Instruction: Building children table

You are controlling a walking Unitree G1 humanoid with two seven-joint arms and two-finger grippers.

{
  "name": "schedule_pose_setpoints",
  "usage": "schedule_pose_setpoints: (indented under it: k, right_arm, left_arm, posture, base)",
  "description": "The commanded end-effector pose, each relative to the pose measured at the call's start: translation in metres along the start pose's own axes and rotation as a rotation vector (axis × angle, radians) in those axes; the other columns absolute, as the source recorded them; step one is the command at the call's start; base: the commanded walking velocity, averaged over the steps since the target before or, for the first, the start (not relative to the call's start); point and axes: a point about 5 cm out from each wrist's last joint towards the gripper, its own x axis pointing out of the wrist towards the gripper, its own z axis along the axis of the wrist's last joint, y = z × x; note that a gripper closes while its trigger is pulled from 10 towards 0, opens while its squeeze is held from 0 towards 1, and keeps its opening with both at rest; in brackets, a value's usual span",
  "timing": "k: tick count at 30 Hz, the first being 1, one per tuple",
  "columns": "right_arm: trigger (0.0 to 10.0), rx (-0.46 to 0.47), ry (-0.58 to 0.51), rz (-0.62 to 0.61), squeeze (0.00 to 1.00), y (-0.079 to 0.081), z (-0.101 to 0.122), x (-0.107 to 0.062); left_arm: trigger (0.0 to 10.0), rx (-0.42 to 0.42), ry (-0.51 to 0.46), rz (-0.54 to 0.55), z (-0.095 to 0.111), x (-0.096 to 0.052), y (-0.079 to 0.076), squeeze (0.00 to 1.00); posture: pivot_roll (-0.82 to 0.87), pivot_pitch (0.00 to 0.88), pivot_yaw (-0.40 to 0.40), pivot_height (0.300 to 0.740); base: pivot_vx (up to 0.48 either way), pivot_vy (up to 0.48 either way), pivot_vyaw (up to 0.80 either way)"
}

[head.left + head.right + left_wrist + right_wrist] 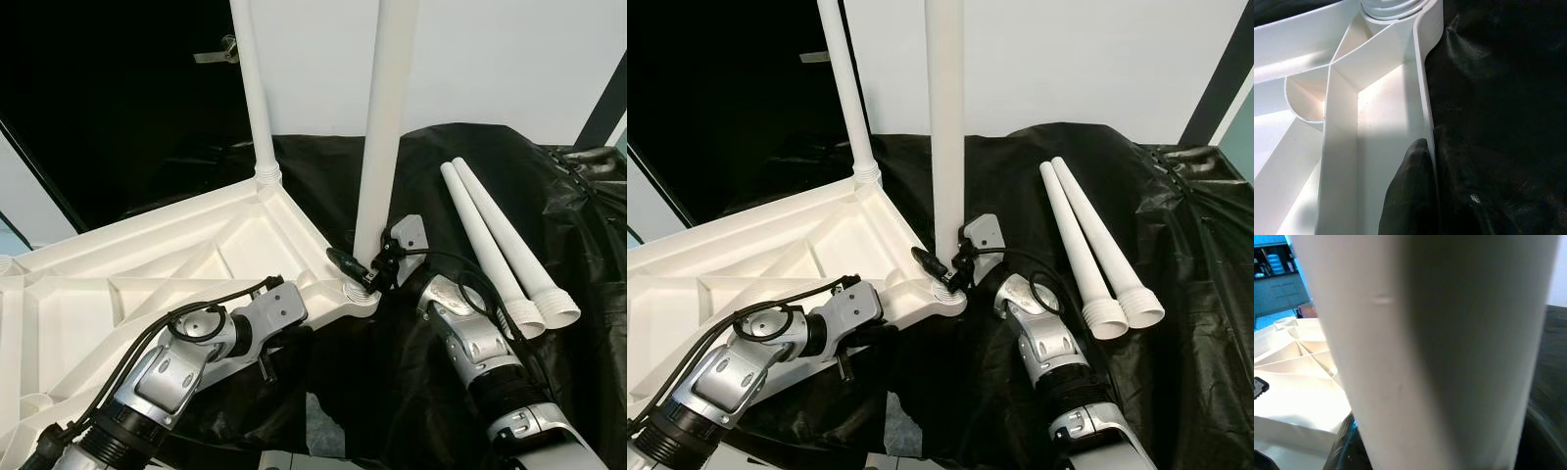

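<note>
- Leg-fitting step, by the look of it: upside-down white table top [147, 264] lying ribs-up on the black sheet [588, 264], near corner toward the robot.
- Two legs up already: far leg [252, 88] standing in its back corner socket, near leg [384, 127] standing upright in the near corner socket [360, 291].
- Right gripper [361, 266] low on that near leg, just above the threaded collar, black fingers pinched around the base of the tube; right wrist view crowded by the white shaft up close.
- Left gripper [266, 354] down at the table top's near edge, clamped on the rim; in the left wrist view one black finger [1410, 191] pressed against the inside of the thin white wall, the other on the sheet side.
- Reads as bracing with the left while seating or twisting the leg with the right; cannot tell from here whether the thread is fully home.
- Two spare legs [505, 250] lying side by side on the sheet to the right, well apart from the table top, threaded ends toward the robot.
- Next move, as a judgement: finish tightening this leg, let go, then reach right for a spare leg and carry it to an open corner.
- Calls for keeping the left hold firm so the table top stays put.
</note>
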Motion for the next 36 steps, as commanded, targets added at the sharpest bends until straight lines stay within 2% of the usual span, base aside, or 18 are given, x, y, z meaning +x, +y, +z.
schedule_pose_setpoints:
  k: [1,4,8,9,10,12,18,20,22,23,25,26,27,32,36]
  right_arm:
    - [10.0,0.174,0.305,-0.043,0.00,0.003,-0.063,-0.031]
    - [10.0,0.186,0.308,-0.050,0.00,0.002,-0.064,-0.032]
    - [10.0,0.257,0.294,-0.099,0.00,-0.002,-0.065,-0.033]
    - [10.0,0.297,0.276,-0.137,0.00,-0.004,-0.065,-0.033]
    - [10.0,0.297,0.276,-0.137,0.00,-0.004,-0.065,-0.033]
    - [10.0,0.384,0.250,-0.206,0.00,-0.008,-0.066,-0.034]
    - [10.0,0.408,0.240,-0.243,0.00,-0.008,-0.068,-0.034]
    - [10.0,0.345,0.257,-0.236,0.00,-0.004,-0.069,-0.032]
    - [10.0,0.345,0.257,-0.236,0.00,-0.004,-0.069,-0.032]
    - [10.0,0.290,0.259,-0.219,0.00,-0.001,-0.069,-0.031]
    - [10.0,0.118,0.296,-0.132,0.00,0.010,-0.069,-0.030]
    - [10.0,0.118,0.296,-0.132,0.00,0.010,-0.069,-0.030]
    - [10.0,0.070,0.316,-0.095,0.00,0.016,-0.070,-0.029]
    - [10.0,0.013,0.368,-0.016,0.00,0.027,-0.079,-0.033]
    - [10.0,-0.003,0.384,0.002,0.00,0.030,-0.083,-0.035]
  left_arm:
    - [10.0,0.093,-0.052,0.108,0.020,-0.016,0.021,0.00]
    - [10.0,0.093,-0.052,0.108,0.020,-0.016,0.021,0.00]
    - [10.0,0.092,-0.054,0.109,0.021,-0.016,0.021,0.00]
    - [10.0,0.092,-0.055,0.109,0.021,-0.016,0.022,0.00]
    - [10.0,0.092,-0.055,0.109,0.021,-0.016,0.022,0.00]
    - [10.0,0.093,-0.056,0.110,0.022,-0.016,0.022,0.00]
    - [10.0,0.093,-0.056,0.112,0.022,-0.016,0.022,0.00]
    - [10.0,0.094,-0.056,0.112,0.022,-0.016,0.022,0.00]
    - [10.0,0.094,-0.056,0.112,0.022,-0.016,0.022,0.00]
    - [10.0,0.095,-0.057,0.112,0.022,-0.016,0.023,0.00]
    - [10.0,0.097,-0.056,0.113,0.022,-0.016,0.023,0.00]
    - [10.0,0.097,-0.056,0.113,0.022,-0.016,0.023,0.00]
    - [10.0,0.097,-0.056,0.114,0.021,-0.016,0.024,0.00]
    - [10.0,0.095,-0.055,0.119,0.021,-0.017,0.025,0.00]
    - [10.0,0.096,-0.055,0.123,0.021,-0.018,0.025,0.00]
  posture:
    - [0.09,0.000,0.057,0.740]
    - [0.09,0.000,0.057,0.740]
    - [0.09,0.000,0.057,0.740]
    - [0.09,0.000,0.058,0.740]
    - [0.09,0.000,0.058,0.740]
    - [0.09,0.000,0.057,0.740]
    - [0.09,0.000,0.058,0.740]
    - [0.08,0.000,0.061,0.740]
    - [0.08,0.000,0.061,0.740]
    - [0.08,0.000,0.061,0.740]
    - [0.08,0.000,0.061,0.740]
    - [0.08,0.000,0.061,0.740]
    - [0.08,0.000,0.061,0.740]
    - [0.09,0.000,0.058,0.740]
    - [0.09,0.000,0.057,0.740]
  base:
    - [0.000,0.000,0.00]
    - [0.000,0.000,0.00]
    - [0.000,0.000,0.00]
    - [0.000,0.000,0.00]
    - [0.000,0.000,0.00]
    - [0.000,0.000,0.00]
    - [0.000,0.000,0.00]
    - [0.000,0.000,0.00]
    - [0.000,0.000,0.00]
    - [0.000,0.000,0.00]
    - [0.000,0.000,0.00]
    - [0.000,0.000,0.00]
    - [0.000,0.000,0.00]
    - [0.000,0.000,0.00]
    - [0.000,0.000,0.00]
